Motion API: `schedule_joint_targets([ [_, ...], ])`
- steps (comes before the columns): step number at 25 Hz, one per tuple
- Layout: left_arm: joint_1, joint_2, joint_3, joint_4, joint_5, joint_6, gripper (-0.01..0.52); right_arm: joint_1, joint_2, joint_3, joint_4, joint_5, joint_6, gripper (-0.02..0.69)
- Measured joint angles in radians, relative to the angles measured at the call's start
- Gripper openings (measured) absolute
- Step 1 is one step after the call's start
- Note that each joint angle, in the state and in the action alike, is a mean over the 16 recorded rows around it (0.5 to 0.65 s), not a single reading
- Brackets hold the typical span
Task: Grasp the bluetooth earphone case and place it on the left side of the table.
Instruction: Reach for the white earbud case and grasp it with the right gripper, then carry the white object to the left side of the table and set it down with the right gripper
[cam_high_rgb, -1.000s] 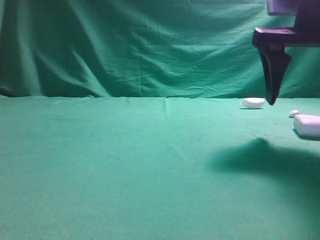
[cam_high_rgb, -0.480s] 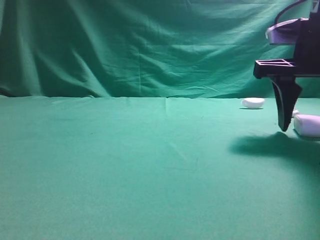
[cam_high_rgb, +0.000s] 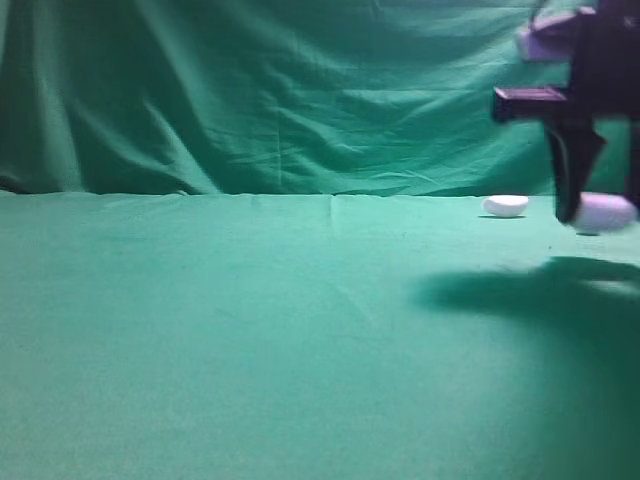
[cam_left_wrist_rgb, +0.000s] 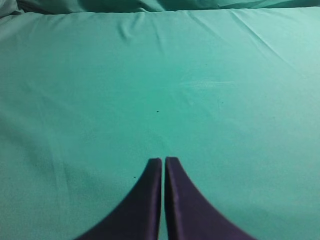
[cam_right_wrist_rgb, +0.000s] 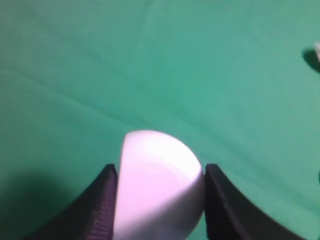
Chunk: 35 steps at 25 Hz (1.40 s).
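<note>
You have the bluetooth earphone case (cam_high_rgb: 605, 212) up off the table (cam_high_rgb: 250, 330) at 3 o'clock, between the right gripper's (cam_high_rgb: 597, 205) fingers (cam_high_rgb: 567, 180). A half-dome piece (cam_high_rgb: 506, 205) lies on the table just left of it, farther back.

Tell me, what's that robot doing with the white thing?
The right gripper has its jaws closed on the bluetooth earphone case and holds it up off the table, over at the right side. Its shadow lies on the green cloth below. The left gripper is shut and holds nothing. A small white half-dome piece sits farther back on the cloth. The case hasn't reached the left side yet.
</note>
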Motion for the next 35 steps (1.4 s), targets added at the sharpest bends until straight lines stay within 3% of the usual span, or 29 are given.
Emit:
schedule_joint_targets([
  [5, 0.0, 0.0, 0.0, 0.0, 0.0, 0.0, 0.0, 0.142, 0.129, -0.264, 0.025, 0.083, -0.109, 0.309],
  [12, 0.0, 0.0, 0.0, 0.0, 0.0, 0.0, 0.0, 0.3, 0.363, -0.533, 0.033, 0.09, -0.147, 0.309],
  [24, 0.0, 0.0, 0.0, 0.0, 0.0, 0.0, 0.0, 0.422, 0.585, -0.669, 0.069, -0.084, -0.159, 0.317],
  [35, 0.0, 0.0, 0.0, 0.0, 0.0, 0.0, 0.0, 0.427, 0.592, -0.669, 0.12, -0.09, -0.141, 0.488],
])
